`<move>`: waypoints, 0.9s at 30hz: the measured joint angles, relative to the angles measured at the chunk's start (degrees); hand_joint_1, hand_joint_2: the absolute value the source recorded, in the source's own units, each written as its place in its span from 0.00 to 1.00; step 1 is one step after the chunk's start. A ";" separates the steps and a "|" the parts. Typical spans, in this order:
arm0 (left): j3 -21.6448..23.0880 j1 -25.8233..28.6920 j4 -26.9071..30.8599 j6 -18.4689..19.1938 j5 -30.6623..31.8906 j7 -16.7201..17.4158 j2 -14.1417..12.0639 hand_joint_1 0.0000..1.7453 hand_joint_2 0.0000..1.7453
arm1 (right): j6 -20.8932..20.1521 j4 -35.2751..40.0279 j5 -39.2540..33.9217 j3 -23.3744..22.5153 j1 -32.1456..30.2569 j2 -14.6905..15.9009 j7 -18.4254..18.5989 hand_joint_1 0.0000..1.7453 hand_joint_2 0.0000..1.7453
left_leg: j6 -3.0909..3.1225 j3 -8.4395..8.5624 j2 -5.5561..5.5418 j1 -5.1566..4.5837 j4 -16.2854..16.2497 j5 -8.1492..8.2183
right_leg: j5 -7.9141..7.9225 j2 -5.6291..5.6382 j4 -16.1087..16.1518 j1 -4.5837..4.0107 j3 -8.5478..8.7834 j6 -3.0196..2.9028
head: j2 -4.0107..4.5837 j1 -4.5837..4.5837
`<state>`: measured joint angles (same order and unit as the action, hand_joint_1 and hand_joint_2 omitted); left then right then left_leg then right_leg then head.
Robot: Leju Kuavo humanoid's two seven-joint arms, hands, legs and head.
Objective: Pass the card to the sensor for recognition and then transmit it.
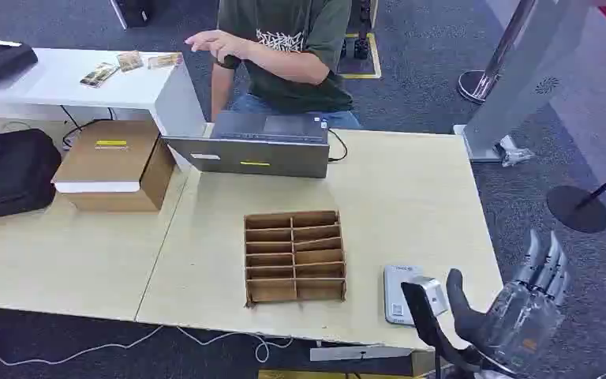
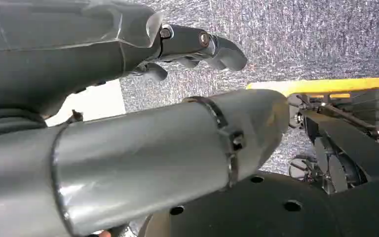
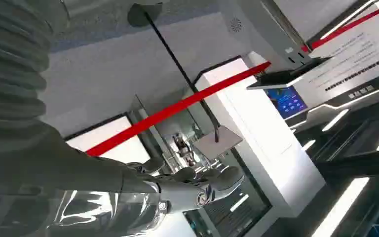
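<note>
Three cards lie on the white side table at the far left, and a person's hand hovers just right of them. The grey flat sensor lies near the table's front right edge, partly hidden by a dark part of my right arm. My right hand is raised just right of the sensor, off the table's corner, fingers apart and upright, holding nothing. In the right wrist view the right hand shows bare fingers. My left hand hangs over the carpet with nothing in it.
A brown cardboard divider box stands mid-table. A grey laptop sits at the far edge in front of the seated person. A cardboard box and a black bag stand at the left. A barrier post base is at the right.
</note>
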<state>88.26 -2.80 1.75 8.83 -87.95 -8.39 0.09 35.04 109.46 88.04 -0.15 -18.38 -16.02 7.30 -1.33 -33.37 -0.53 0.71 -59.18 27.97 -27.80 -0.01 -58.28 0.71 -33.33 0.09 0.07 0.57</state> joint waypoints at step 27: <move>0.00 -0.05 0.00 0.26 1.35 0.00 -0.06 0.00 0.00 | 0.72 -2.27 -0.15 0.00 2.05 0.44 -0.11 0.00 1.00 | 0.00 -0.01 0.00 0.00 0.00 0.00 | 0.01 0.00 0.00 0.00 0.02 0.00 | 0.00 0.00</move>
<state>88.26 -2.85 1.75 9.09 -86.60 -8.39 0.02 35.76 107.19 87.89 -0.15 -16.32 -15.59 7.19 -1.33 -33.39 -0.53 0.71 -59.17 27.97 -27.78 -0.01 -58.28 0.71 -33.31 0.09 0.07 0.57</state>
